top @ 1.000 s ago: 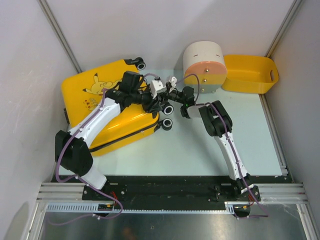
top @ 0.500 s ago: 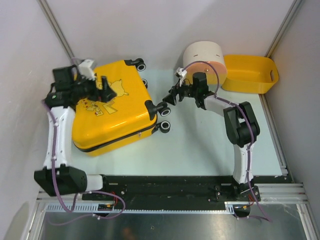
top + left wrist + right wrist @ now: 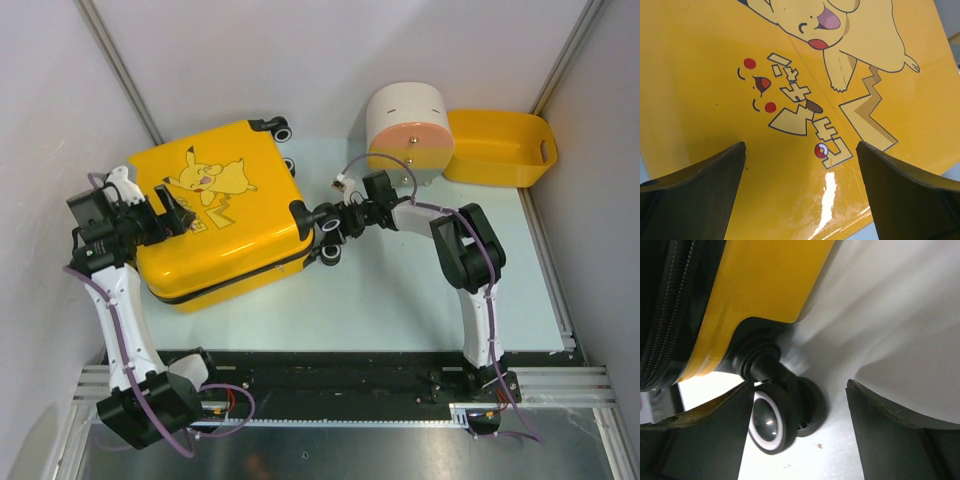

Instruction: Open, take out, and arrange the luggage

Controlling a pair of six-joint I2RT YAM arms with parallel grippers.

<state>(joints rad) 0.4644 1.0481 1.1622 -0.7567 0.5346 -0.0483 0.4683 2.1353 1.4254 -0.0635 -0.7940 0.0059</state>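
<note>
the yellow suitcase (image 3: 235,215) lies closed and flat on the left part of the counter (image 3: 400,290), picture side up, with its wheels pointing to the right. the left hand (image 3: 176,213) is wide open over its left side and holds nothing. the right hand (image 3: 328,220) is also wide, close to one black wheel (image 3: 771,424), and grips nothing.

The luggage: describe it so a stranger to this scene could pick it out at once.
On the pale table, look to the left side: the luggage lies flat there, shut, the largest thing present. Unlike the plain yellow basket and the cream-and-pink round box at the far right, it bears a cartoon print and black wheels.
</note>
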